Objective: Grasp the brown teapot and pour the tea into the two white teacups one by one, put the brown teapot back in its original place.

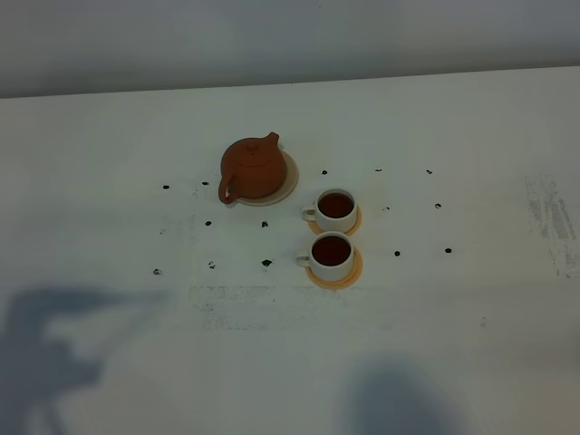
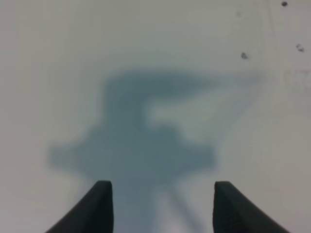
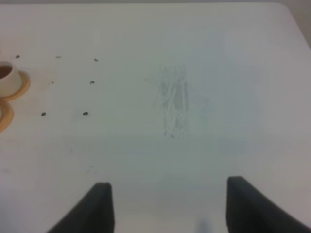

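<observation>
Above bare white table (image 1: 109,127), both arms' fingers (image 2: 99,206) (image 3: 99,206) hang spread apart, holding nothing.

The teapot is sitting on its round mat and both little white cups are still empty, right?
Not quite. The brown teapot does sit on its beige coaster, but the two white teacups are not empty: the exterior high view shows dark tea in both. Each cup stands on its own orange coaster.

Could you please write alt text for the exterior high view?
A brown teapot sits on a beige coaster on a white table, beside two white teacups of dark tea on orange coasters. No arms appear.
</observation>
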Available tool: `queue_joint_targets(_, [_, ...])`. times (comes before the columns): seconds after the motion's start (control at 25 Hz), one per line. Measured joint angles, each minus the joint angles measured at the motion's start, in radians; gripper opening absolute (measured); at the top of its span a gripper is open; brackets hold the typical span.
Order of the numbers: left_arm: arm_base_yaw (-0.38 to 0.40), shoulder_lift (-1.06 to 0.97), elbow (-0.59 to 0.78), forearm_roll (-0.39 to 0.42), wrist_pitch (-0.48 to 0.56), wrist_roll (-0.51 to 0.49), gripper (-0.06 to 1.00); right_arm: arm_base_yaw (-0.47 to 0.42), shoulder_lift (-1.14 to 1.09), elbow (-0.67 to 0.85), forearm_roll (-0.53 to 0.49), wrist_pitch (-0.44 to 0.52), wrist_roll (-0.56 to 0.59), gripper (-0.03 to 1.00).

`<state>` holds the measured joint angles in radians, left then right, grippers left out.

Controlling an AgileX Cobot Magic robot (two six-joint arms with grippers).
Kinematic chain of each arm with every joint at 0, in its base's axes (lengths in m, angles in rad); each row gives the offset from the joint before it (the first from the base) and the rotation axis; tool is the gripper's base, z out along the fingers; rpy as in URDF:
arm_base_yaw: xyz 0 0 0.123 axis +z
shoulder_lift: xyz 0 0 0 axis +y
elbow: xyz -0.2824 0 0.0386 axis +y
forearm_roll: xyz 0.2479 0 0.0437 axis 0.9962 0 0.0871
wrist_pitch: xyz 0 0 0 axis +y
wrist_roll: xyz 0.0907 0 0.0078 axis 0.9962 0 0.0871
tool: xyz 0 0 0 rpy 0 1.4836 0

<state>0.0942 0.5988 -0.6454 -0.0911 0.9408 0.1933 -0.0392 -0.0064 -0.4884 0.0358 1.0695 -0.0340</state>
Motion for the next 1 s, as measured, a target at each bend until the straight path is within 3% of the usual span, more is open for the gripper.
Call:
queue_joint_targets(0.32, [0.0,-0.241,0.087,-0.045,0.125,0.0,0.44,0.0,0.0,0.0,0.0,0.0,0.0,0.51])
queue_joint_targets(0.56, [0.0,-0.383,0.176,-0.087,0.125,0.0,0.41,0.0,0.0,0.0,0.0,0.0,0.0,0.51])
queue_joint_targets(1.0, [0.001,-0.475,0.189,-0.101,0.126,0.0,0.39,0.0,0.0,0.0,0.0,0.0,0.0,0.51])
